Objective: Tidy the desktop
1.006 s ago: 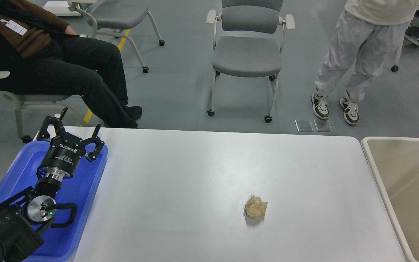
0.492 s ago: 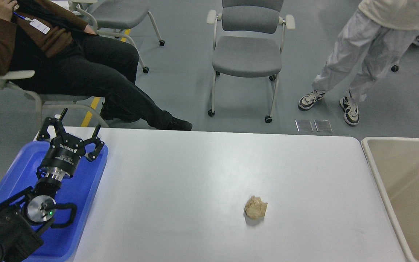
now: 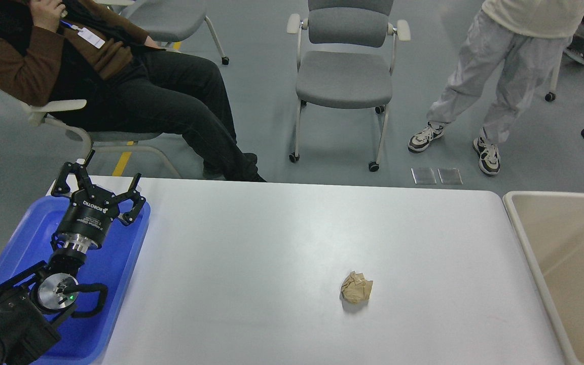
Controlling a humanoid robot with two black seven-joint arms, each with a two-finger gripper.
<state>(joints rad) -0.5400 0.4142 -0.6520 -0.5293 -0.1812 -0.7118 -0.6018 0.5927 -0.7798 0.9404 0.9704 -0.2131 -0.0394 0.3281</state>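
My left gripper [image 3: 100, 183] hangs over the far end of the blue plastic tray [image 3: 31, 230] at the desktop's left edge, its two black fingers spread apart and holding nothing. The desktop [image 3: 251, 253] stretches smooth, matte and white to my right, bearing one crumpled brown paper ball [image 3: 356, 287] right of centre. Past its rounded right corner sits the beige rimmed bin [image 3: 522, 238], its visible interior bare.

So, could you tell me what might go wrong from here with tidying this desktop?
1. The left gripper, jaws open, hangs over the blue tray, far from the paper ball; a long reach across the desktop may clip the tray's rim.
2. The crumpled ball looks light and could skid or roll when nudged.
3. People sit and stand just beyond the far edge.
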